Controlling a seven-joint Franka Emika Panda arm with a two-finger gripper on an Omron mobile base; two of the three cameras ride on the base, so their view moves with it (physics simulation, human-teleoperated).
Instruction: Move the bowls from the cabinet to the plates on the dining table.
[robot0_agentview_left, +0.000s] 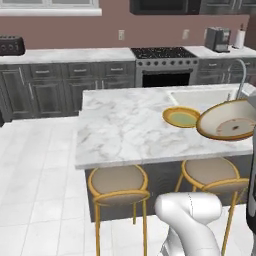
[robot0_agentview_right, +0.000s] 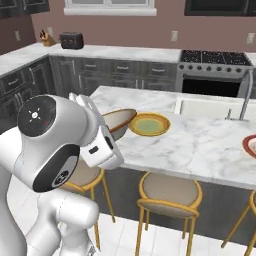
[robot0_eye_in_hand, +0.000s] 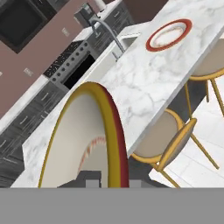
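Pinched on the rim of the cream bowl (robot0_eye_in_hand: 83, 140), the end effector (robot0_eye_in_hand: 92, 180) carries the bowl tilted above the near part of the desk (robot0_agentview_left: 125, 130). In the hand view the two finger tips sit at the bowl's lower edge, nearly pressed together with the thin wall between them. The left base view shows the cream bowl (robot0_agentview_left: 227, 121) held in the air, open side facing the camera, just beside a yellow-rimmed plate (robot0_agentview_left: 181, 117) that lies flat on the marble. The right base view shows the same plate (robot0_agentview_right: 149, 124) just beyond the tilted bowl (robot0_agentview_right: 119, 121), with the arm's wrist in front of it. A red-rimmed plate (robot0_eye_in_hand: 168, 35) lies farther along the desk, near the sink (robot0_agentview_left: 200, 97) and tap (robot0_agentview_left: 241, 75).

Judged step: transport and placement onto the nearer plate. To do it well, the bowl should first be rotated until its base is level, then centred over the plate's pale green middle. Descent should be slow and vertical, since a rim pinch gives little resistance to twisting. Release should follow only once the base rests fully on the plate. The withdrawal should go straight up so the fingers do not drag the rim.
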